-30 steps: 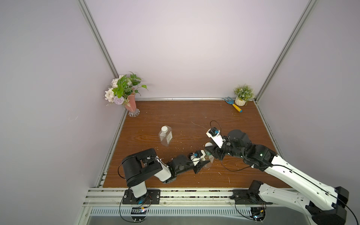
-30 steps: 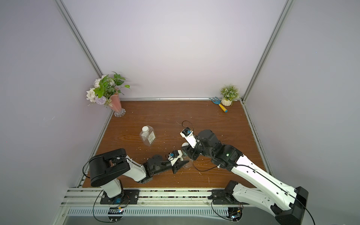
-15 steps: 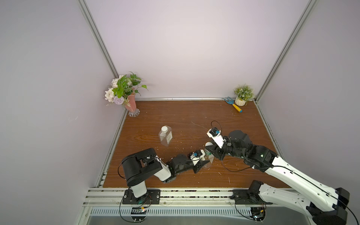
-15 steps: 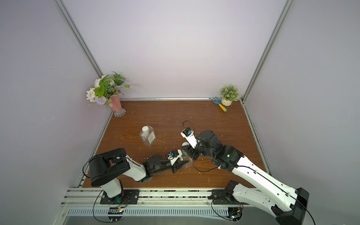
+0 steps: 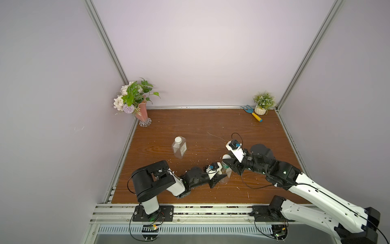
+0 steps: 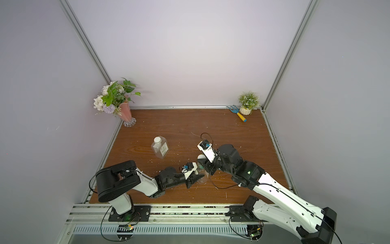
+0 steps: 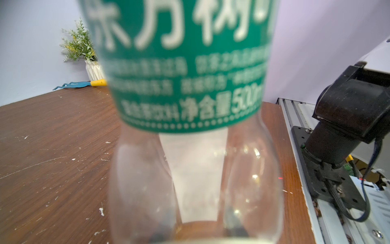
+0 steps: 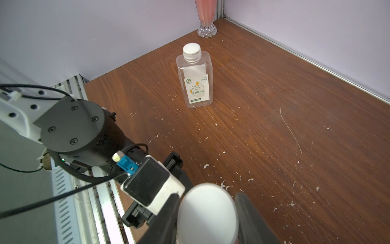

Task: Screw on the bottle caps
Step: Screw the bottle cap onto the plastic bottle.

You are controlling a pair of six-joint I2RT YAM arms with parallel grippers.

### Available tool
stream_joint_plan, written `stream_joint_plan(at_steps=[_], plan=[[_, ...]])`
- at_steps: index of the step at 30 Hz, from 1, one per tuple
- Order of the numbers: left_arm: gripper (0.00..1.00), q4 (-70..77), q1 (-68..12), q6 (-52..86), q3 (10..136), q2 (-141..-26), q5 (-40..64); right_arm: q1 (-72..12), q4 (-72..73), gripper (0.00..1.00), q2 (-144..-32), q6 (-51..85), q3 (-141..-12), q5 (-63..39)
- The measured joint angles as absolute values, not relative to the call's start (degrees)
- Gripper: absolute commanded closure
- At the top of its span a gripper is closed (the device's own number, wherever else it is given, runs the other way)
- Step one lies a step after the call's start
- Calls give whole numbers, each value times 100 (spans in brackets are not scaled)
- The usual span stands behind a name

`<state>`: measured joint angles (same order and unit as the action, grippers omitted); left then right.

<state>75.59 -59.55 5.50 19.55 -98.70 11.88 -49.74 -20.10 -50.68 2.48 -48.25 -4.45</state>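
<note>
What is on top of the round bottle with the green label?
A white cap sits on the round bottle, clamped by the right gripper. The neck underneath is covered, so how tight it is cannot be told.

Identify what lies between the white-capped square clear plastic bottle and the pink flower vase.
Only bare brown wooden tabletop separates the square bottle from the pink vase, in both top views.

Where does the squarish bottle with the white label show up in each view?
Both top views: the squarish bottle stands upright, left of centre on the table.
Left wrist: not in it; the green-label bottle fills the picture.
Right wrist: upper middle, upright, capped.
Shared landmark: the pink vase in the corner beyond it, missing only from the left wrist.
</note>
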Motion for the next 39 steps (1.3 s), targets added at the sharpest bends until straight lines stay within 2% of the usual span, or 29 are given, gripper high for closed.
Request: stream_joint_plan(at_steps=[7, 39], plan=[[92, 7570, -5918, 539, 1953, -9786, 1105, -4974, -2051, 46, -5004, 296, -4668, -491], [93, 7572, -5913, 421, 1953, -9786, 1026, -4974, -2075, 38, -5153, 272, -4875, -438]])
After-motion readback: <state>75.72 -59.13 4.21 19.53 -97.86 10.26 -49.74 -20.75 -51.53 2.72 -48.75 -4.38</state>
